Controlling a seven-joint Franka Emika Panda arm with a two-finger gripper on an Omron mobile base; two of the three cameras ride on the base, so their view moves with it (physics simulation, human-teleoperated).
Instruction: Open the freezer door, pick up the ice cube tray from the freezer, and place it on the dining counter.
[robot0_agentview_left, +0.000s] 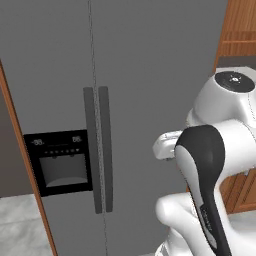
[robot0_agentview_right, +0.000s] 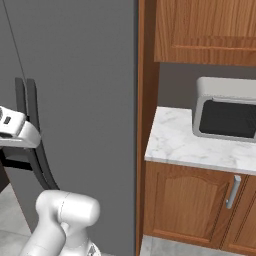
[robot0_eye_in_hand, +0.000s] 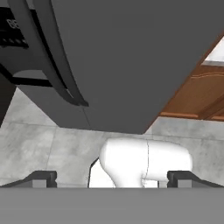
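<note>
Wide-spread, empty gripper (robot0_eye_in_hand: 111, 179) hung well short of the closed freezer door (robot0_agentview_left: 50, 75). Its handle (robot0_agentview_left: 89, 145) sat just beside the neighbouring door's handle (robot0_agentview_left: 105, 145), so the jaws risked hooking the wrong one.

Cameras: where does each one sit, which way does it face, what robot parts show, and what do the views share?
Left base view: behind-left of the arm, faces the freezer door with dispenser; white arm at lower right.
Right base view: behind-right, faces the plain door and microwave; arm at lower left.
Hand view: on the hand, tilted down at the fridge bottom and floor; gripper open.
Shared: the paired dark handles.
</note>
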